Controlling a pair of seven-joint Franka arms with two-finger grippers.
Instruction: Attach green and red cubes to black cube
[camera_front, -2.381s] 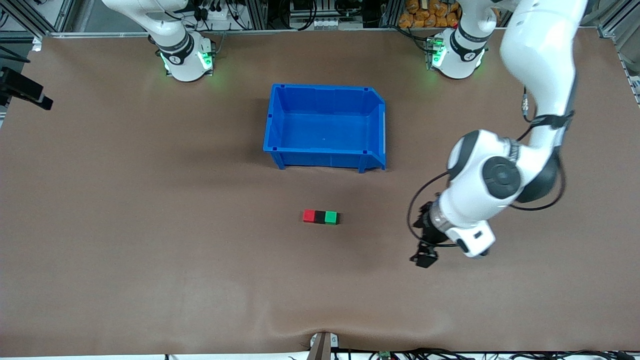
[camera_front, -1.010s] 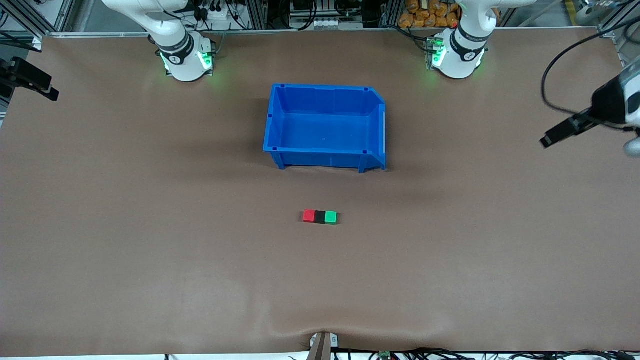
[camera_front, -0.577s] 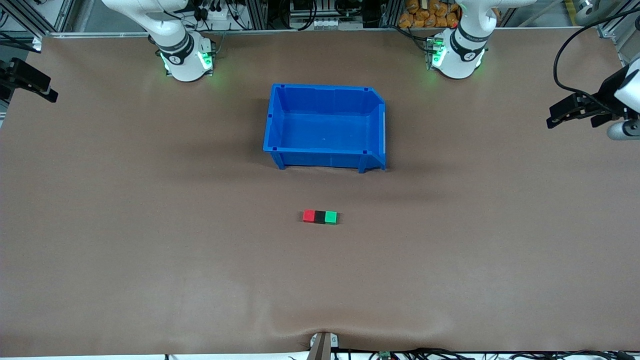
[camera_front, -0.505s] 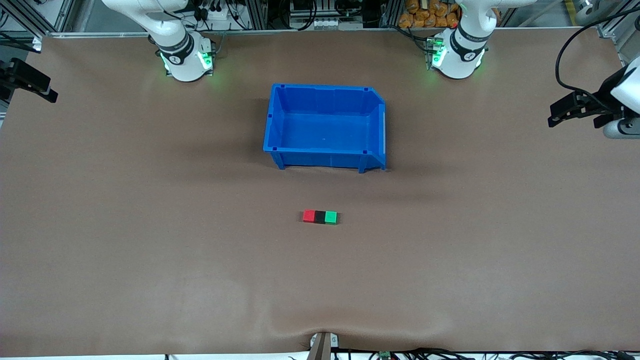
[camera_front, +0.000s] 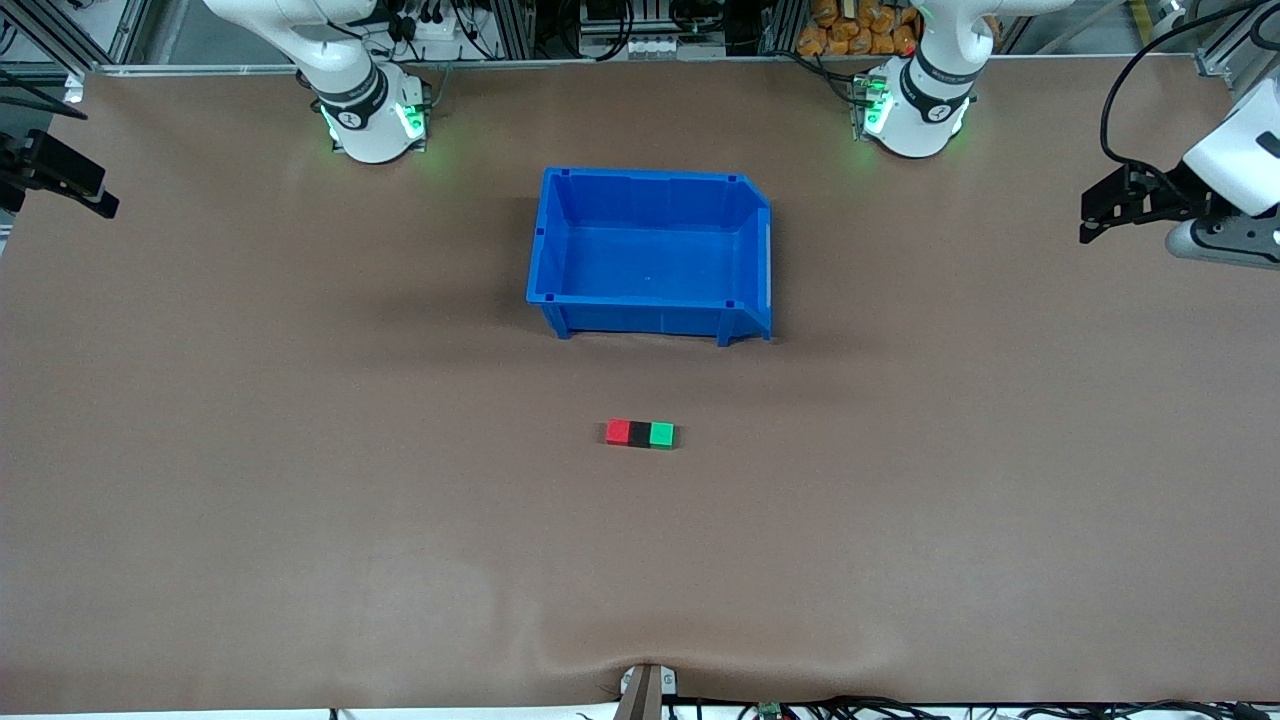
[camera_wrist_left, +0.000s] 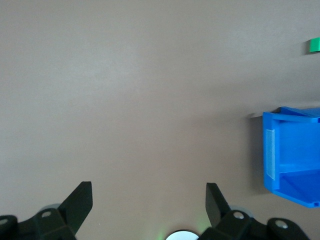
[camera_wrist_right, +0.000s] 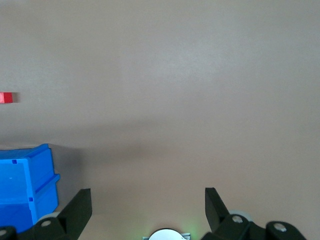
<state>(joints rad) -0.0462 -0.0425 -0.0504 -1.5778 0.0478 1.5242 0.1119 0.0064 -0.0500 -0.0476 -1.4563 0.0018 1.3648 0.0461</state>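
Red cube (camera_front: 618, 432), black cube (camera_front: 640, 433), green cube (camera_front: 661, 434) touch in a row, nearer the camera than blue bin (camera_front: 650, 308). Left gripper (camera_wrist_left: 145, 200) and right gripper (camera_wrist_right: 145, 200) hover at table ends, jaws spread, holding nothing.

Three cubes (camera_front: 640, 433) sit touching in a row on the table (camera_front: 300, 500), nearer the front camera than the bin (camera_front: 650, 250)

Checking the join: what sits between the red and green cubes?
The black cube, touching the red cube and the green cube in one row, seen in the front view.
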